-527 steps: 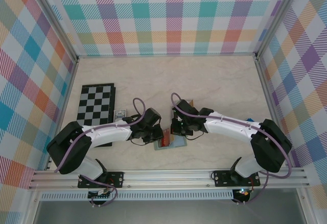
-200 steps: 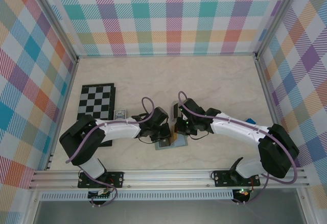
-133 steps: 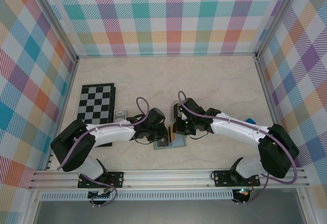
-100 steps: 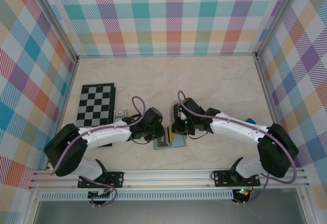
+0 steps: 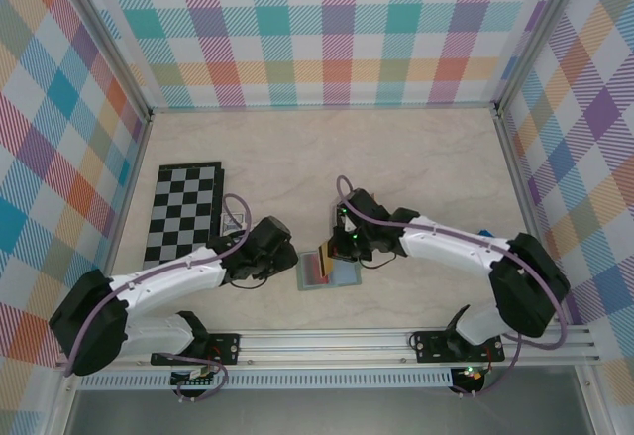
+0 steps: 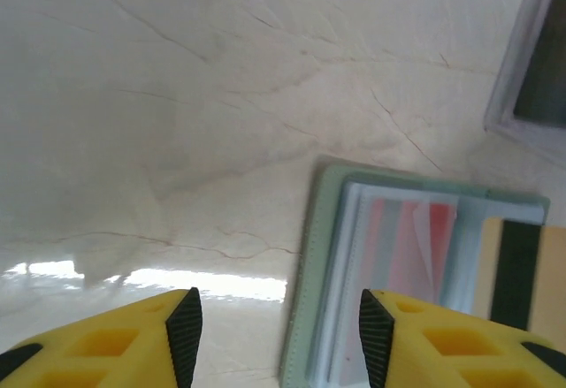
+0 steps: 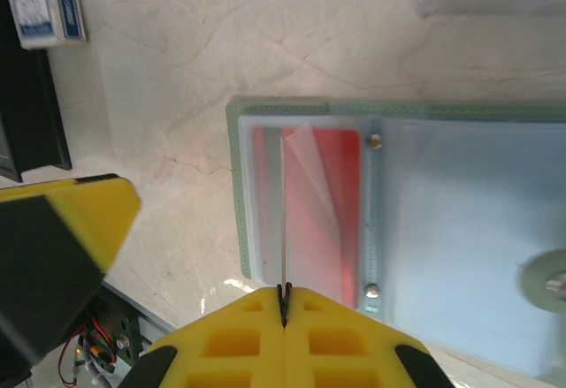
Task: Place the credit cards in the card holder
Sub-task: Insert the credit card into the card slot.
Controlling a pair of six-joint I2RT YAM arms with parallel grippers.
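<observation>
Noting the change: the left gripper is now standing released, jaws apart with nothing between them. Its arm is sitting drawn back to the left of the card holder; a second ago it was pinched shut right at the holder. The card holder is lying open and flat on the surface, front centre, and a red card is showing under the clear sleeve of its left half. The right gripper is staying clenched on a thin piece seen edge-on, apparently the orange-tan card standing over the holder. Reading: the red card is looking seated, and the tan one is probably going in next.
</observation>
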